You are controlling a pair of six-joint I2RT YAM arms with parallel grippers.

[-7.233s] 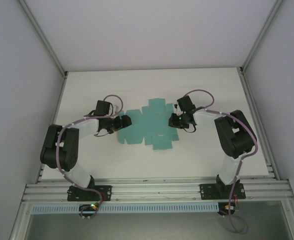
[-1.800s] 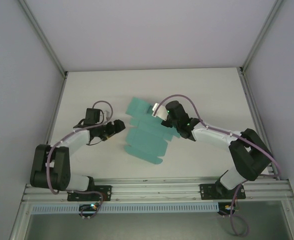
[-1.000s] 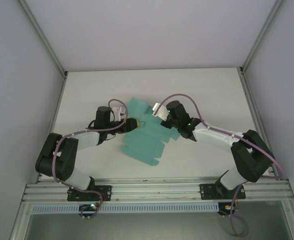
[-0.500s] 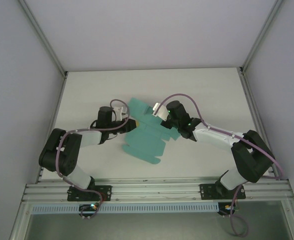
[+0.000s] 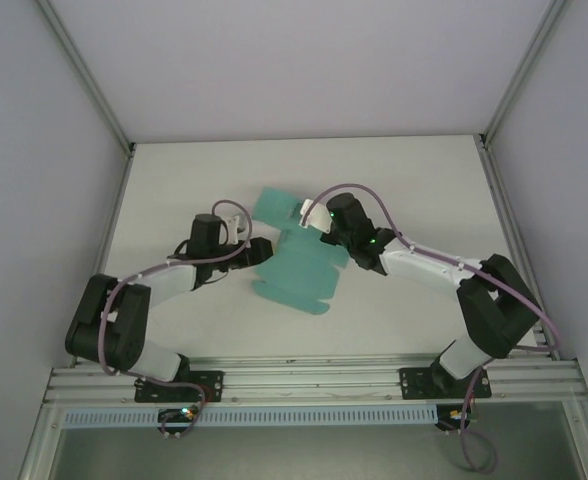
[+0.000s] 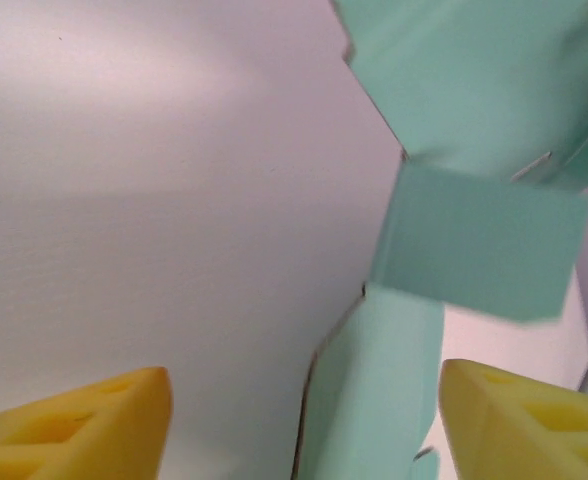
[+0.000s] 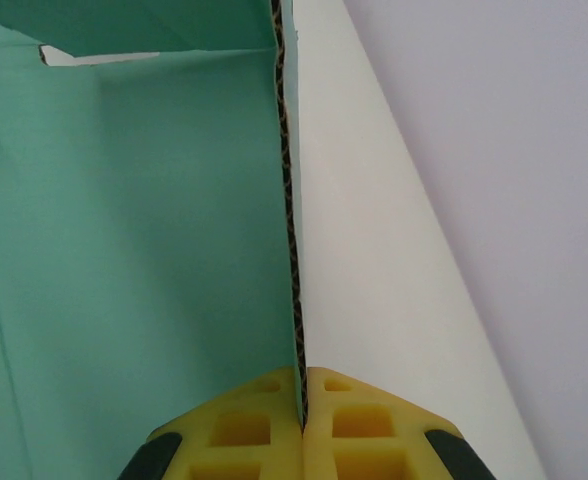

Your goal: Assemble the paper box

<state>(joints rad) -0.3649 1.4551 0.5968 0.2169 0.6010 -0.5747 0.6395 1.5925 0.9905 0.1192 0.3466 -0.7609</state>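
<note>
- On the table (image 5: 174, 180), the paper box (image 5: 299, 272) is pinched tight by the right gripper (image 7: 302, 385).
- The left gripper (image 6: 304, 430) is closing — nothing is held, so folding is not done.

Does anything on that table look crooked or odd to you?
The paper box is not flat or square: the green sheet sits diagonally on the table, partly folded, one panel raised and pinched in the right gripper. The left gripper is open at its edge.
</note>
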